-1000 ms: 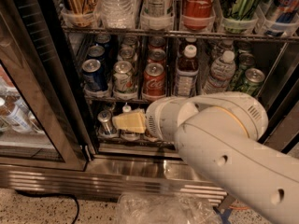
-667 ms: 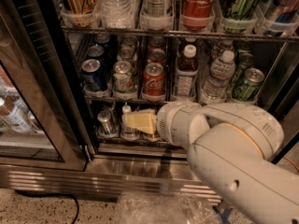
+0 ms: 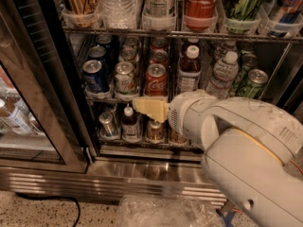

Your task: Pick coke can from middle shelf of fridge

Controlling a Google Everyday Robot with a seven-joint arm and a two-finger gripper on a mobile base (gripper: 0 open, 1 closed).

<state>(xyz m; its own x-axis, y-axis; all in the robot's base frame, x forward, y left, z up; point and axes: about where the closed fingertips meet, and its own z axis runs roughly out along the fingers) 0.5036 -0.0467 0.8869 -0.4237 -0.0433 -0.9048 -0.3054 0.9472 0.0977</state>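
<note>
The coke can [image 3: 155, 79] stands upright at the front of a lane on the middle shelf [image 3: 101, 100] of the fridge [image 3: 142, 168], with more red cans in the lane behind it. My gripper [image 3: 138, 104], cream-coloured, sits just below and slightly left of the can, level with the shelf's front edge and not touching the can. Its white wrist and arm [image 3: 236, 136] fill the lower right and hide part of the bottom shelf.
Left of the coke can stand a white-and-green can [image 3: 124, 77] and a blue can [image 3: 95, 74]; right of it a dark bottle [image 3: 189, 71] and a water bottle [image 3: 222, 74]. A tall red Coca-Cola container [image 3: 201, 4] sits on the rack above. The glass door [image 3: 21, 108] hangs open at left.
The gripper has risen from in front of the bottom shelf and shifted right, ending just under the coke can. The arm has swung right with it.
</note>
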